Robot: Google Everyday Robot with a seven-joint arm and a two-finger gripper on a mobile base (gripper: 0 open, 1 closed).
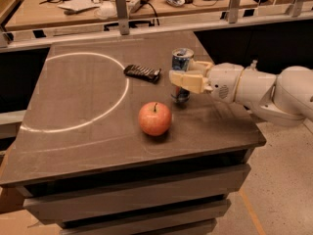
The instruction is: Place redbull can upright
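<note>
The redbull can (181, 61) stands upright on the dark table (93, 111), right of centre, with its silver top showing and its base at the tabletop. My gripper (185, 80) reaches in from the right on a white arm (264, 89). Its tan fingers (191, 81) are closed around the can's middle and hide part of it.
A red-orange apple (155, 118) sits in front and left of the can. A flat black ridged bar (142, 72) lies behind and left of it. A white arc is drawn on the table's left half. A cluttered bench with a rail (146, 31) runs behind.
</note>
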